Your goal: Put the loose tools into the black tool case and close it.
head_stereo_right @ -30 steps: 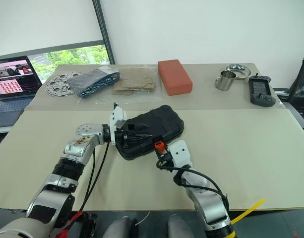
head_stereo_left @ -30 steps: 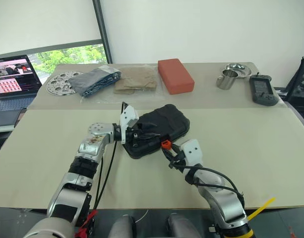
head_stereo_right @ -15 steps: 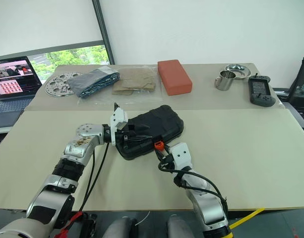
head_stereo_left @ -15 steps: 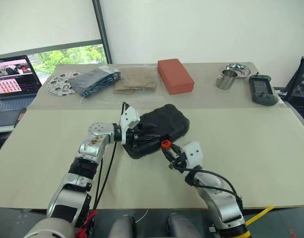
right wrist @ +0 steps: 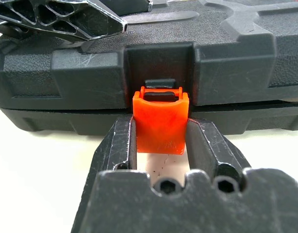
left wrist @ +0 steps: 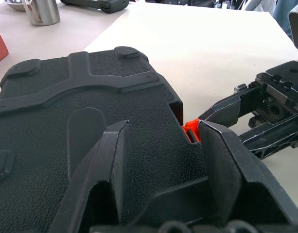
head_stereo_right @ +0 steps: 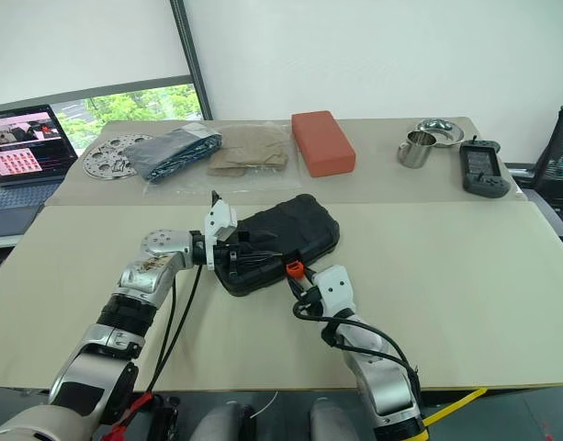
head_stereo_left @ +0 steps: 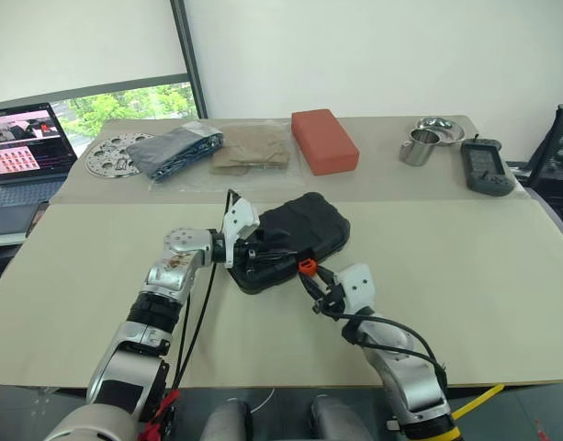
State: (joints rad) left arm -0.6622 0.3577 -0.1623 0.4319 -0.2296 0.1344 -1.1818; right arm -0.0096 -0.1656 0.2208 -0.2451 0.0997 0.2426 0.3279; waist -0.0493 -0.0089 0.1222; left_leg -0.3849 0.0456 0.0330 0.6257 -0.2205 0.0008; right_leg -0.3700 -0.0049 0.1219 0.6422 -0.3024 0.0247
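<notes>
Case: the case (head_stereo_left: 295, 241) lies shut near the middle of the tabletop (head_stereo_left: 465, 276), lid down on base with only a thin seam showing in the right wrist view. No loose tools lie out that you can see, so they are likely inside already.
Latch: the orange latch (right wrist: 161, 121) sits on the case's near edge, its flap hanging down off the seam; it does not look snapped home yet.
Right claw: your right claw (right wrist: 161, 145) sits straight in front of the latch, one finger on each side of the flap, touching it or just beside it. Whether it is truly clamped you cannot tell.
Left claw: your left claw (left wrist: 161, 160) rests on the lid with its fingers apart, holding nothing, apparently pinning the case down.
Key relation: the latch lies directly ahead of the right claw, between its fingers; the case's long axis runs from near left to far right. The right arm is the nearer one for the snap.
Next move: likely press the flap up and in against the lid catch while the left claw steadies the case.
Risk: the case could slide away if the lid is not held.
Writing: no brand or label can be read on the case.
</notes>
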